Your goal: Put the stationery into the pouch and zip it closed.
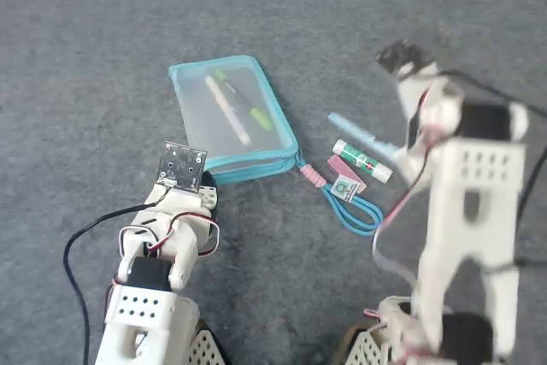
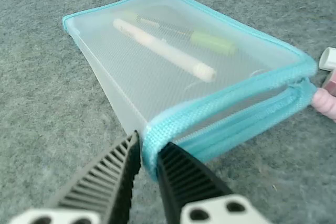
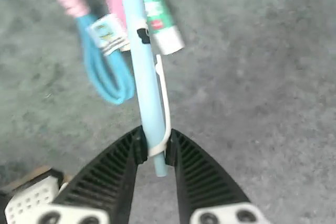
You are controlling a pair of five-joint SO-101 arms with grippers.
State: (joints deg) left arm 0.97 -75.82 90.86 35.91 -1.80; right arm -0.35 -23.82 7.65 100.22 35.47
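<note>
Fingers of right gripper (image 3: 155,144) clamped on light-blue pen (image 3: 139,66), long axis straight ahead; fingers of left gripper (image 2: 148,146) pinching teal pouch (image 2: 173,72) seam, pouch beyond pen's far end.

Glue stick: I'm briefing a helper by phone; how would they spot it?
Find the teal pouch on the grey table. Right of its zip end, the glue stick is the white tube with a green label, between the light blue pen and the pink block.

Translucent matt plastic pouch (image 2: 173,72), woven cloth edging, on fuzzy grey carpet (image 1: 94,83)
</note>
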